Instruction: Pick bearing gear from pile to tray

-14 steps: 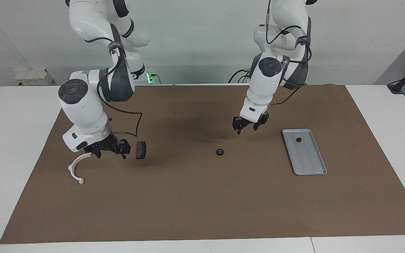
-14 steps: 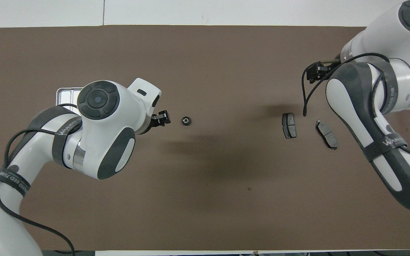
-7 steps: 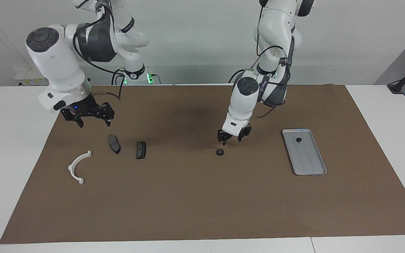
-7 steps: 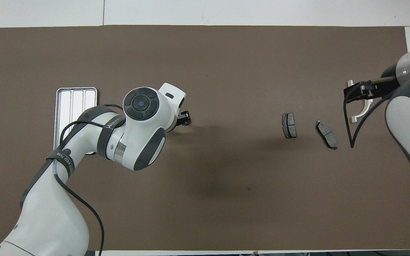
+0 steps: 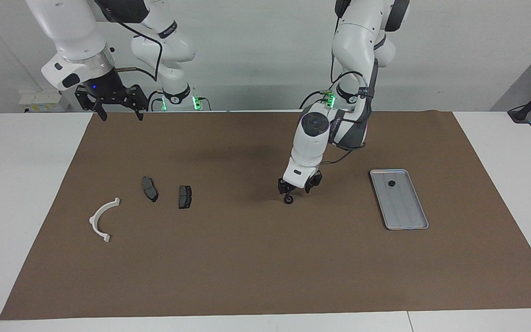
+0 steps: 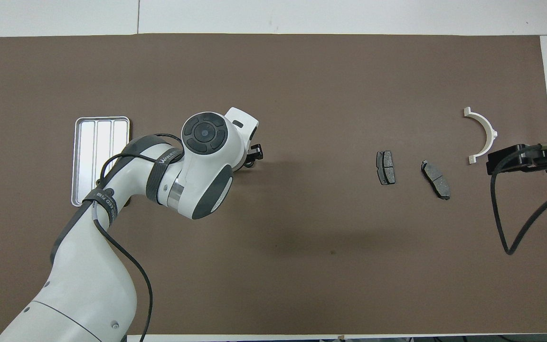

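We see the brown mat [image 5: 265,258] bare along its whole edge farthest from the robots, a wide lane for a gripper. Toward the left arm's end, the tray [image 5: 412,225] lies flat with one small black piece [image 5: 391,183] in it; its raised rim is the only low barrier there. Mid-mat, the left gripper [image 5: 298,188] hangs low right over a black gear [image 5: 288,199], blocking that spot. Toward the right arm's end, two brake pads [image 5: 150,189] and a white arc [image 5: 101,220] lie apart, with open gaps between. The right gripper [image 5: 118,109] is raised over the middle of the mat's right side, fingers spread wide.
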`<state>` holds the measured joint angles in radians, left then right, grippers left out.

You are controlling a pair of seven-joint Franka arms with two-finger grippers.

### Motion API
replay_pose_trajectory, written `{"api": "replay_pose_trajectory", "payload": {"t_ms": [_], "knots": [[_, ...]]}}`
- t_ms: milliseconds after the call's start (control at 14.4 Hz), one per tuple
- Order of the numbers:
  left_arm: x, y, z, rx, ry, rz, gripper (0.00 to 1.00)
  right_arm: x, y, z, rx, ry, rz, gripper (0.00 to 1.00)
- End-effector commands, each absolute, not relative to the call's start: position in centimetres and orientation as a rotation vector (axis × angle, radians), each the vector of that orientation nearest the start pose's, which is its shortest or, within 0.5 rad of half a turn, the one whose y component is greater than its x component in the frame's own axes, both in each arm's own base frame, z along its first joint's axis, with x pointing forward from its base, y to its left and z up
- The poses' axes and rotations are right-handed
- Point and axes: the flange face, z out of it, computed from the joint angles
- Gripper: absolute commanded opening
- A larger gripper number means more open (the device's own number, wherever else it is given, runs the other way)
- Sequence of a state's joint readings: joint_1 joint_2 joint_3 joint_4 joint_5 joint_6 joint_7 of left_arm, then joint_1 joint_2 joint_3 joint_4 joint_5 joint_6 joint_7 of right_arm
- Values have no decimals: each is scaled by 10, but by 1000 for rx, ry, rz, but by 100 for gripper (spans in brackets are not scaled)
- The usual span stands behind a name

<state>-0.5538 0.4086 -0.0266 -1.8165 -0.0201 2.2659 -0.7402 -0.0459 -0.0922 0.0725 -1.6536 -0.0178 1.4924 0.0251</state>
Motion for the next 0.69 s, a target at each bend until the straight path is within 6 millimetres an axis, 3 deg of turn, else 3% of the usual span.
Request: {"api": "replay_pose_trajectory", "payload": {"t_ms": [0,625], "knots": [[547,-366,316,-3168,-285,-65,84,505,15,630,-3144,25,131,100],[547,-373,312,-3171,-265,-102,83,507,18,632,-3147,16,133,100]]}}
